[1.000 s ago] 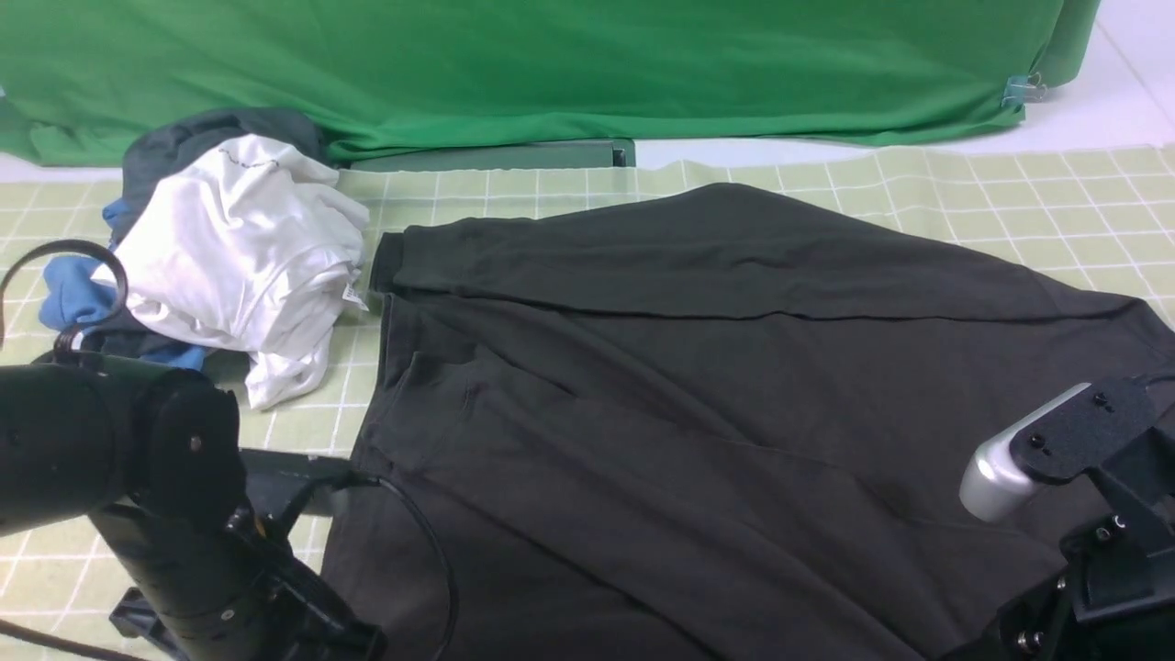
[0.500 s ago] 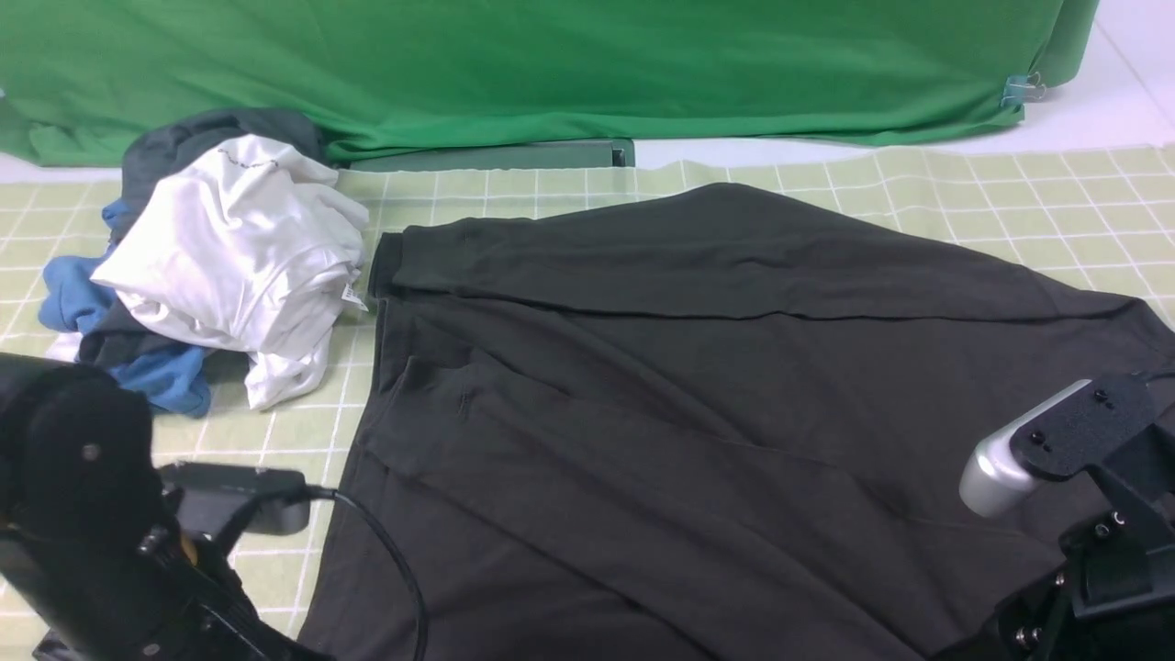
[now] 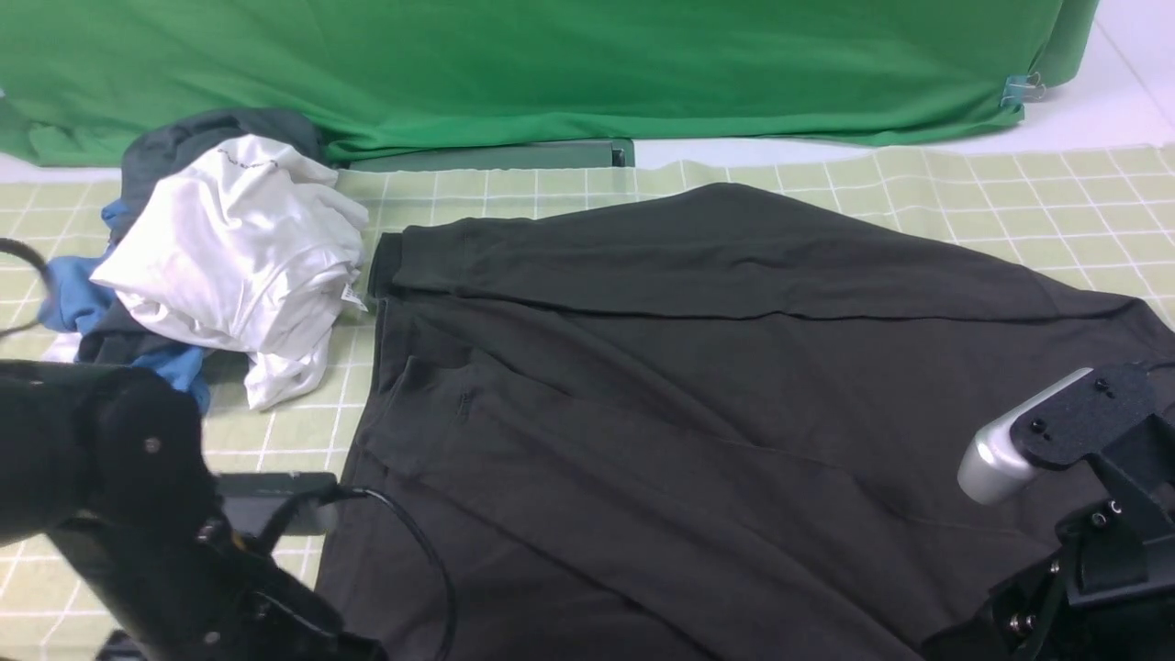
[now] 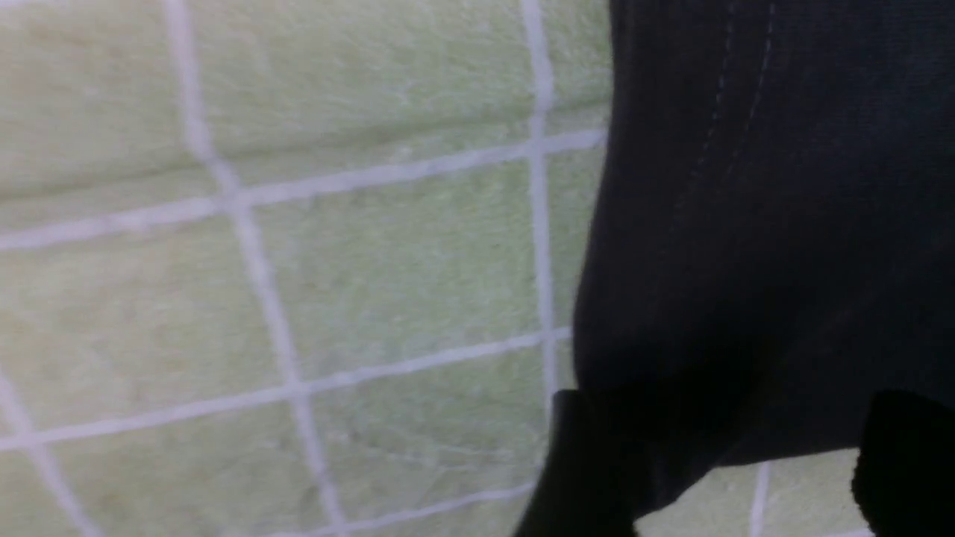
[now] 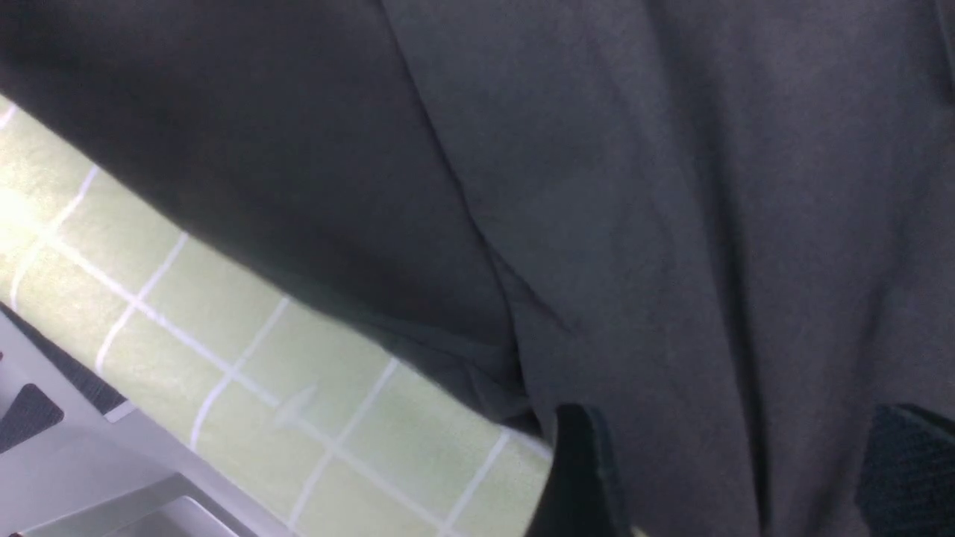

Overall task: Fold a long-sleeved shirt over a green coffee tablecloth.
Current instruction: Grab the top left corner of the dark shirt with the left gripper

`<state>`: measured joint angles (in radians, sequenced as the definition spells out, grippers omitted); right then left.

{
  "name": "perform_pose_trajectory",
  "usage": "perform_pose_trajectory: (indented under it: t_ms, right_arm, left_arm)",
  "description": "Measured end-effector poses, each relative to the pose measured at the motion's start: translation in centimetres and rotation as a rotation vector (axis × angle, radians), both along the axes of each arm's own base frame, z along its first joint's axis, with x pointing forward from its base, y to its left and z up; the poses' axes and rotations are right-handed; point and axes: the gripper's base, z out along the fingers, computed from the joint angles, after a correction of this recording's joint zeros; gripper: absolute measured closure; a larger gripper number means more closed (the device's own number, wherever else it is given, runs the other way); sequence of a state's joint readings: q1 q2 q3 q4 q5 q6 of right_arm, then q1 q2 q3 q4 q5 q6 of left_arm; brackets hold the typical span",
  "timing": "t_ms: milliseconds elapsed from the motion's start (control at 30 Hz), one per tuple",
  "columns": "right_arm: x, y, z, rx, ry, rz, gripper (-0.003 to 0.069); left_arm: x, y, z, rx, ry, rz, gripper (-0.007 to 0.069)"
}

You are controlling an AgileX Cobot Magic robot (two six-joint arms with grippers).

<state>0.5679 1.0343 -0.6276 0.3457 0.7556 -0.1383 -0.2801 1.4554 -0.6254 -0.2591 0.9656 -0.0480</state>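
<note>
A crumpled white garment (image 3: pixel 248 248) lies heaped over a bright blue garment (image 3: pixel 69 298) and a dark grey garment (image 3: pixel 184 138) at the far left, before a plain bright green fabric sheet (image 3: pixel 551 64) draped across the back, a small blue clip (image 3: pixel 1019 90) pinching its right corner.

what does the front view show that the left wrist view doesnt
Only the front view: the whole spread of the shirt, the heap of clothes beside it on the robot's left, and the green sheet behind. Only the left wrist view: the left gripper, jaws apart with shirt fabric between them, and the stitching along the shirt's edge. Both: the black shirt lying on the tablecloth.
</note>
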Motion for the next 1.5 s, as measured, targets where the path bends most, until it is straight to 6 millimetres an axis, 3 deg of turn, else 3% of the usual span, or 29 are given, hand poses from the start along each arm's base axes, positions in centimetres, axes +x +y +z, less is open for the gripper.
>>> perform_pose_trajectory:
  t_ms: [67, 167, 400, 500, 833, 1167, 1367, 1500]
  right_arm:
    - [0.0, 0.0, 0.0, 0.000, 0.000, 0.000, 0.0192]
    - [0.0, 0.0, 0.0, 0.000, 0.000, 0.000, 0.0192]
    - [0.0, 0.0, 0.0, 0.000, -0.001, 0.000, 0.0192]
    - [0.0, 0.0, 0.0, 0.000, -0.001, 0.000, 0.0192]
    - [0.1, 0.1, 0.1, 0.004, -0.023, 0.011, 0.0192]
    - [0.3, 0.1, 0.1, 0.010, -0.043, 0.012, 0.0192]
    - [0.3, 0.1, 0.2, 0.011, -0.044, 0.012, 0.0192]
    - [0.3, 0.1, 0.2, 0.011, -0.044, 0.012, 0.0192]
  left_arm:
    - [0.2, -0.1, -0.7, 0.004, 0.029, 0.006, 0.0109]
    - [0.3, -0.1, -1.1, 0.010, 0.052, 0.006, 0.0150]
    - [0.3, -0.1, -1.2, 0.013, 0.053, -0.006, 0.0565]
    - [-0.2, 0.0, -0.8, 0.014, 0.079, -0.018, 0.0606]
    - [-3.5, 1.2, 3.6, 0.040, 0.038, 0.014, 0.0613]
    - [-4.5, 1.5, 4.0, 0.027, 0.011, 0.030, 0.0583]
    - [-4.7, 1.5, 4.0, 0.030, 0.024, 0.021, 0.0426]
    - [-4.2, 1.7, 4.5, 0.057, -0.005, -0.010, 0.0264]
